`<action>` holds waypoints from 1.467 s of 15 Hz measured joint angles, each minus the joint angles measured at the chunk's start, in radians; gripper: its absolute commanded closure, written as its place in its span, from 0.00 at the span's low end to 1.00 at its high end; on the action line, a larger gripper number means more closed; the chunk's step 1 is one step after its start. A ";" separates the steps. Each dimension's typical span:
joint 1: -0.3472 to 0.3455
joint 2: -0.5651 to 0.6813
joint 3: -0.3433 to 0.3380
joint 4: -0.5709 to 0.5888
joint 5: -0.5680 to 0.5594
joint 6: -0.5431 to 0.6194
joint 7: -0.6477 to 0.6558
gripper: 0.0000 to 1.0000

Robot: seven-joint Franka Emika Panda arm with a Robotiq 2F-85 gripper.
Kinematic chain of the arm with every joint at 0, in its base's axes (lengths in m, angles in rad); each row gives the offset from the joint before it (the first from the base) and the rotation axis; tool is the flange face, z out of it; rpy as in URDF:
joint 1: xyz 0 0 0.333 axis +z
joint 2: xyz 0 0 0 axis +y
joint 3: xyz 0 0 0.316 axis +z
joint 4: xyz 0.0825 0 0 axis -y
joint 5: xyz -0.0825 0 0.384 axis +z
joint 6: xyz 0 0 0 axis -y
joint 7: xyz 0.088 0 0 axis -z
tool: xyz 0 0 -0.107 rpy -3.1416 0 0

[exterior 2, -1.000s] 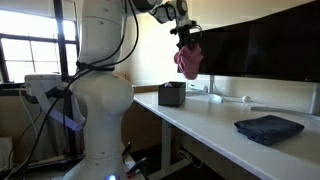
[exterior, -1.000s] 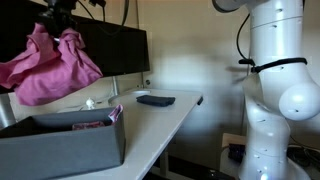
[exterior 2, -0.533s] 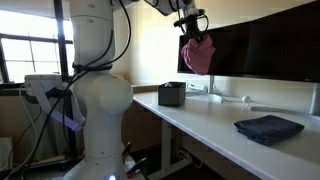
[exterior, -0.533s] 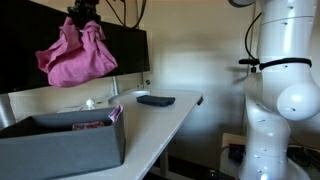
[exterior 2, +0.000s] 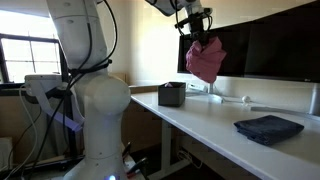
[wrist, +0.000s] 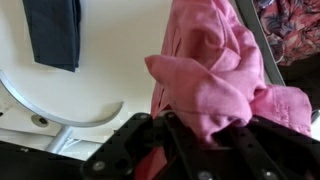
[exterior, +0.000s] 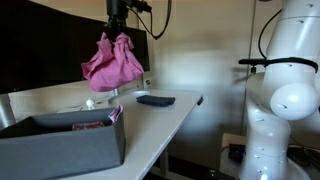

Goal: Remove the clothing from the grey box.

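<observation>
Wrist view, reading left to right: a dark blue folded cloth [wrist: 52, 30] lies at the upper left on the white desk [wrist: 115, 60]. The pink garment [wrist: 215, 70] fills the middle and right, bunched between the black fingers [wrist: 145, 140] of the gripper [wrist: 195, 135] along the bottom edge. A patch of patterned clothing [wrist: 292, 22] shows in the upper right corner. The jaws are drawn in narrow, pinching a fold of the pink garment.

In an exterior view the grey box [exterior: 60, 148] sits at the lower left of the frame on the desk. Patterned clothing [exterior: 98, 124] peeps above its rim at the right-hand end, inside the box. Up and to the right of the box, the pink garment [exterior: 113, 65] hangs from the gripper [exterior: 118, 36], clear of the box and in front of the dark monitor [exterior: 50, 45]. Further right the dark blue folded cloth [exterior: 155, 99] lies flat on the desk, and the white robot body [exterior: 285, 95] stands at the right edge.

In an exterior view the grey box [exterior 2: 171, 94] stands left of centre, and a bit of the patterned clothing inside shows above its rim. The pink garment [exterior 2: 205, 62] dangles above and to the right of it.

A second ago the garment hung at the upper left, directly over the box. It has since travelled rightward, past the box's end, toward the dark blue cloth.
</observation>
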 measured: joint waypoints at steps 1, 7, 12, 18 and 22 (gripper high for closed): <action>-0.018 -0.024 -0.002 -0.034 0.000 0.002 0.006 0.96; -0.099 -0.138 -0.044 -0.254 0.003 0.033 0.006 0.96; -0.124 -0.215 -0.071 -0.430 0.003 0.069 -0.027 0.96; -0.128 -0.228 -0.069 -0.516 0.003 0.120 -0.042 0.96; -0.128 -0.224 -0.059 -0.544 0.003 0.162 -0.049 0.96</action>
